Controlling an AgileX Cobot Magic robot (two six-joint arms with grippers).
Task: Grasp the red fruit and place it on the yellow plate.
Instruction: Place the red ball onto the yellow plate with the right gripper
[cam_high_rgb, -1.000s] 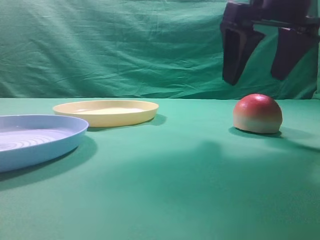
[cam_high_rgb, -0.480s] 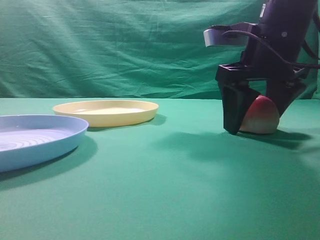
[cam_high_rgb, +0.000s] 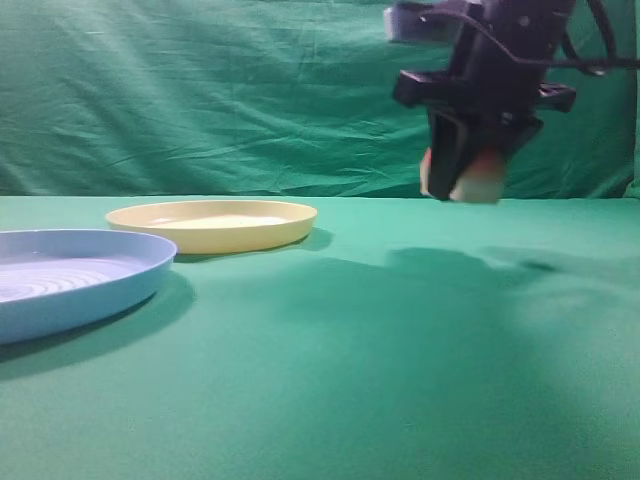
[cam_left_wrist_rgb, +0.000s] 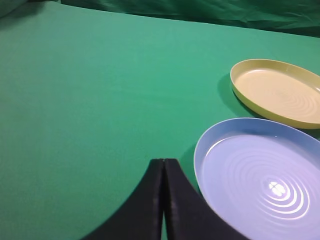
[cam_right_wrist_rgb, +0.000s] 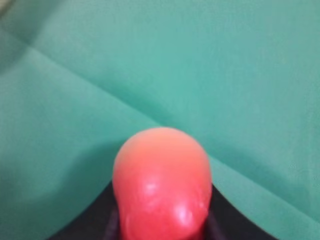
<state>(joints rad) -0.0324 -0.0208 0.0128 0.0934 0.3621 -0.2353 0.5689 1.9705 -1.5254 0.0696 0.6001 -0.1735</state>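
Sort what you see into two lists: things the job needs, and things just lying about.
Needed for the job:
- red fruit, held in the air by the right hand
- yellow plate, nothing on it

Just lying about:
- light-blue plate
- left hand, shut and idle
- green cloth

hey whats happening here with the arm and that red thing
The right gripper has its jaws closed on the red fruit and holds it in the air, clear of the green table. The yellow plate sits off to the left with nothing on it, beside a light-blue plate. The left gripper is shut and idle near the blue plate. The fruit has not reached the yellow plate yet.
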